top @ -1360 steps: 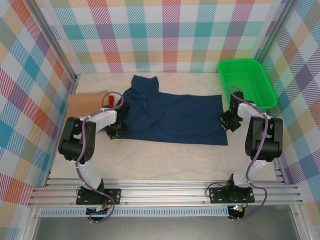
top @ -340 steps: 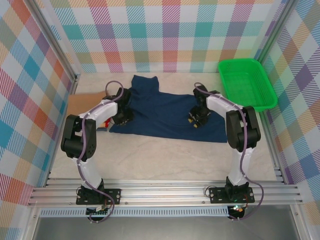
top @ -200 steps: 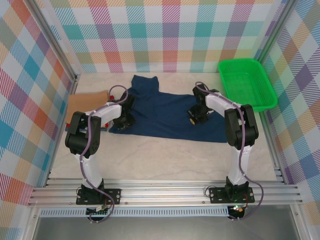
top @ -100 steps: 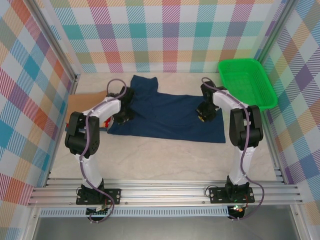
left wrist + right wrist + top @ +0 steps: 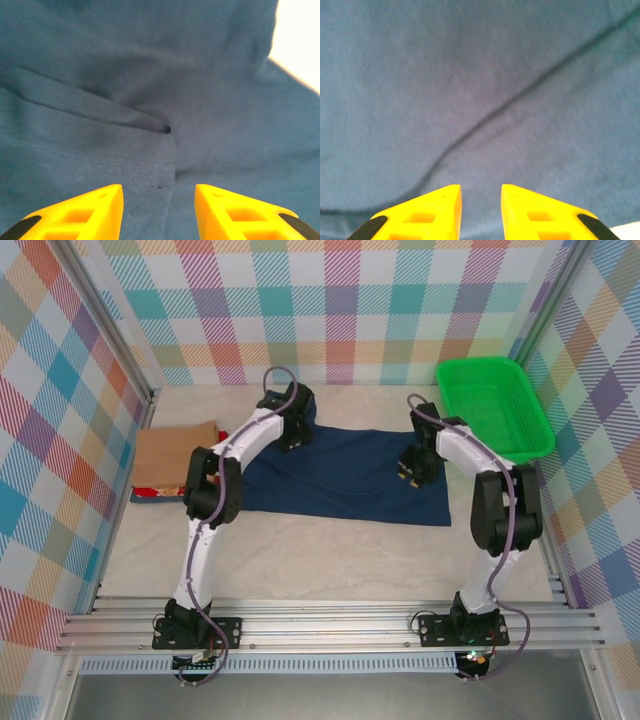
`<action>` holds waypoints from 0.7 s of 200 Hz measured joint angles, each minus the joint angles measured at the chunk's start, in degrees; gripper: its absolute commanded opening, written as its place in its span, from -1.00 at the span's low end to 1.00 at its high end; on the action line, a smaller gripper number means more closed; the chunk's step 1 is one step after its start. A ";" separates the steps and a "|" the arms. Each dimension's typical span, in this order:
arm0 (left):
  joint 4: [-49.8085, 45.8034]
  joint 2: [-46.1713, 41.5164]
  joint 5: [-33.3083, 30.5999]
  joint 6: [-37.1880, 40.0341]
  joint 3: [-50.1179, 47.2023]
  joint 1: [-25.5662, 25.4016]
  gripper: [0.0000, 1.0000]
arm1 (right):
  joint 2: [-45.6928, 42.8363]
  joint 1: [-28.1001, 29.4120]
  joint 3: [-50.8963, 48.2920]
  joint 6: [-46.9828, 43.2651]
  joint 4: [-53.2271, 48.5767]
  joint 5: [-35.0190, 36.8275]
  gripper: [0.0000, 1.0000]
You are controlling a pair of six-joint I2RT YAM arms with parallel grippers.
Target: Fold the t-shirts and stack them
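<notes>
While the navy t-shirt (image 5: 340, 475) lies spread at mid-table, folding is judged under way; an edge must be gripped next. The left gripper (image 5: 292, 428), at its eleven o'clock, is seen half open, empty; the right gripper (image 5: 415, 468), at three, narrowly open, empty. A green basket (image 5: 490, 365) at two and a folded stack (image 5: 175, 450) at nine are set clear of it.

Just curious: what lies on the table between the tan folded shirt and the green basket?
The dark navy t-shirt lies spread flat there, as the top view shows.
</notes>
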 measured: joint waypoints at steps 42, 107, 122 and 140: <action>-0.37 3.19 -0.33 0.22 1.07 -0.50 -0.17 | -5.49 0.02 -10.19 0.20 0.09 -2.16 -0.46; 1.01 3.80 -3.58 1.51 4.02 -0.50 -0.25 | -6.25 0.00 -13.94 0.13 1.55 -3.19 -0.47; 0.98 5.18 -4.02 1.64 6.86 -0.50 -0.31 | -6.27 0.02 -14.40 0.13 1.66 -3.39 -0.47; 1.05 6.45 -4.44 1.90 8.76 -0.50 -0.46 | -6.29 0.02 -14.56 0.11 1.64 -3.43 -0.47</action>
